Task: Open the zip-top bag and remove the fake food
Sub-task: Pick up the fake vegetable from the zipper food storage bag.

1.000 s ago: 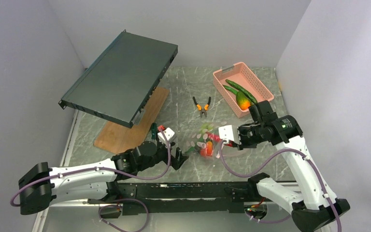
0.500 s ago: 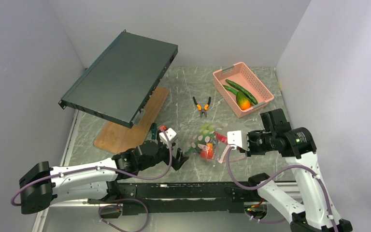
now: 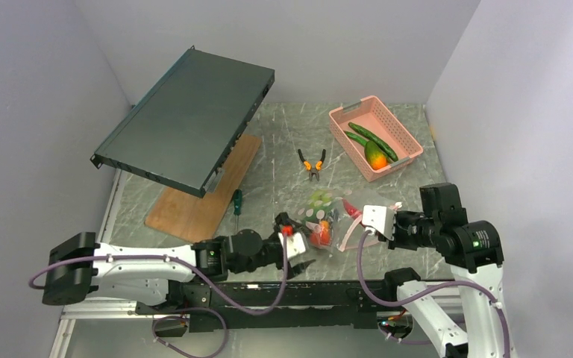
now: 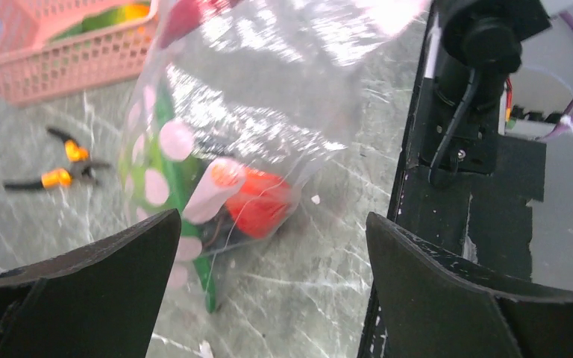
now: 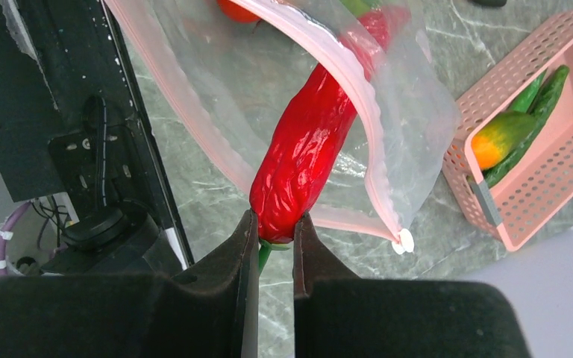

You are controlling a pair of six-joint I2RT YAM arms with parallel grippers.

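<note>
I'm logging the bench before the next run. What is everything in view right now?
zip-top bag: one, clear with pink zip strip, near middle of table, mouth open.
red pepper: one, red, in the bag's mouth.
other fake food: count unclear, red and green, inside bag.
basket: one, pink, far right.
cucumbers: two, green, in basket.
mango: one, orange-green, in basket.
pliers: one, orange handles, mid table.
screwdriver: one, green handle, beside board.
wooden board: one, brown, left side.
metal panel: one, dark, tilted above board.
left gripper: one, black jaws open, facing bag.
right gripper: one, black jaws shut on red pepper.
</note>
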